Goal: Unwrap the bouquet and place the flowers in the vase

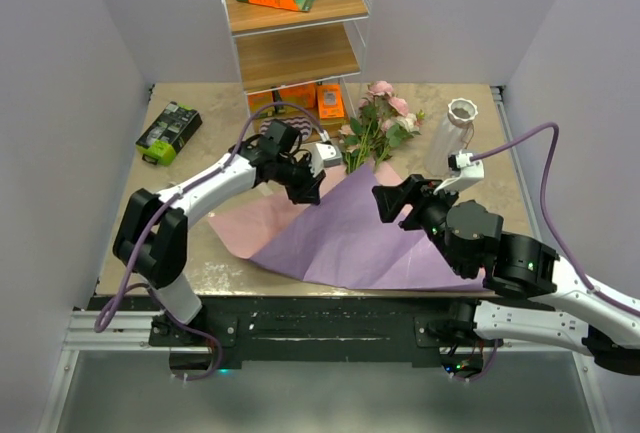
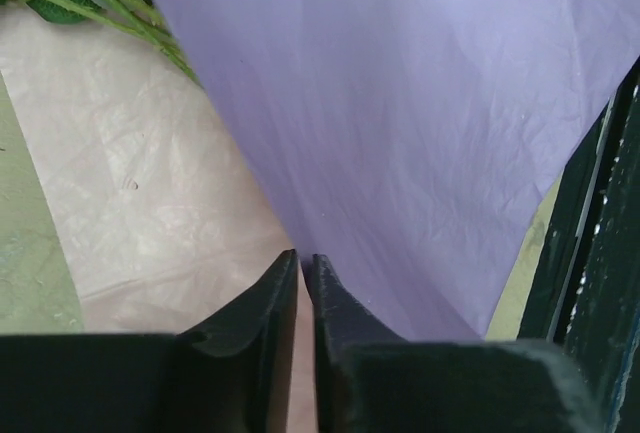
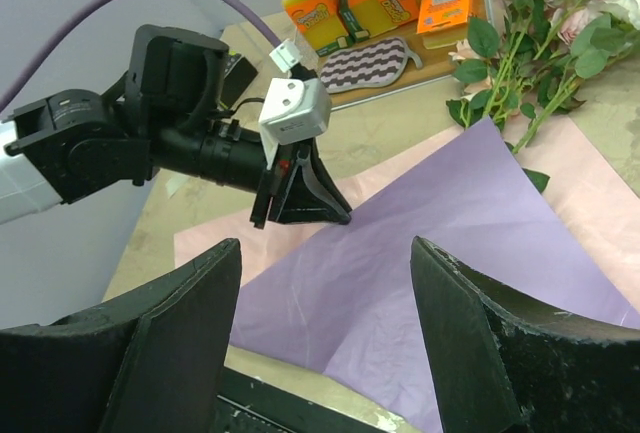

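- Wrapping lay opened out flat: a wide lavender-purple paper sheet spread over a larger pale pink sheet. No ribbon could be made out.
- The flowers, green-stemmed roses with pink and pale blooms, lay at the far corner of the purple paper. Their cut ends were hidden under that corner.
- The long axis of the stems ran from the blooms at the far side back toward the arms, slanting toward the left.
- The left gripper sat low at the far-left edge of the purple paper, its black fingers pressed almost together. The paper's edge ran right into the tips, so it looked to be pinching that sheet.
- The right gripper hung above the middle of the purple paper with its fingers spread wide, holding nothing.
- The tall white ribbed vase with a wavy rim was just right of the blooms, on the right arm's side.
- By my reading, the stems' ends pointed at the left gripper, which was nearer them. The right arm was nearer the vase, so the free right gripper seemed better placed to take the stems across their axis.
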Tool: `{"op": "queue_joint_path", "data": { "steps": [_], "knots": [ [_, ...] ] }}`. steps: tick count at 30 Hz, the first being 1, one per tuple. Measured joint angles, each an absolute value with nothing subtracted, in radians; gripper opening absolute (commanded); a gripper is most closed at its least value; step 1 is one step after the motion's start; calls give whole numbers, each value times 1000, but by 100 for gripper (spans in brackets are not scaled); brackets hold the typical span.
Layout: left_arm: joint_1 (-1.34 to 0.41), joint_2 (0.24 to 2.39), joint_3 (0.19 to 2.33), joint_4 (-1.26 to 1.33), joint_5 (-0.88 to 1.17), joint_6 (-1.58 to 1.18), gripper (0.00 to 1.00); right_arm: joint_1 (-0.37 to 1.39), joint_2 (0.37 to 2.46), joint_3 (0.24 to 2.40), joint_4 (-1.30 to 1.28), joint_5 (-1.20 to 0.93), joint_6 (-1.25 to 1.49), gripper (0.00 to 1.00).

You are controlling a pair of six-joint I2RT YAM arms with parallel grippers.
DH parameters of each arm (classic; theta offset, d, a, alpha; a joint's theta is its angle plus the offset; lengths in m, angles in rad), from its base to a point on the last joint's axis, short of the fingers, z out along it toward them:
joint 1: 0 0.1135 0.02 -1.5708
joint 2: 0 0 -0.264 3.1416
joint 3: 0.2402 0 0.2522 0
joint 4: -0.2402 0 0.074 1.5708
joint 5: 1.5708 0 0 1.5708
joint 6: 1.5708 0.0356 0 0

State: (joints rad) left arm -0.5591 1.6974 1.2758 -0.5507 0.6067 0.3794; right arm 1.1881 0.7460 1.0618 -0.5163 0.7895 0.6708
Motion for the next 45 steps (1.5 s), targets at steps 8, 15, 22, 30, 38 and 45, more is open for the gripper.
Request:
{"op": "queue_joint_path", "data": {
  "steps": [8, 15, 22, 30, 38, 45],
  "knots": [
    [-559, 1548, 1183, -559, 667, 429, 0, 1188, 746, 1076, -542, 802, 663, 72],
    [-565, 1436, 1143, -591, 751, 478, 0, 1188, 746, 1102, -569, 829, 655, 72],
    [-595, 1205, 1011, -668, 847, 607, 0, 1188, 746, 1122, -595, 874, 647, 72],
    [-638, 1078, 979, -962, 947, 991, 0, 1188, 772, 1143, -607, 889, 636, 71],
    [-676, 928, 902, -1252, 988, 1295, 0, 1188, 844, 1116, -601, 855, 647, 71],
    [-700, 819, 900, -1304, 991, 1367, 48, 1188, 947, 1039, -580, 783, 672, 66]
  ]
}}
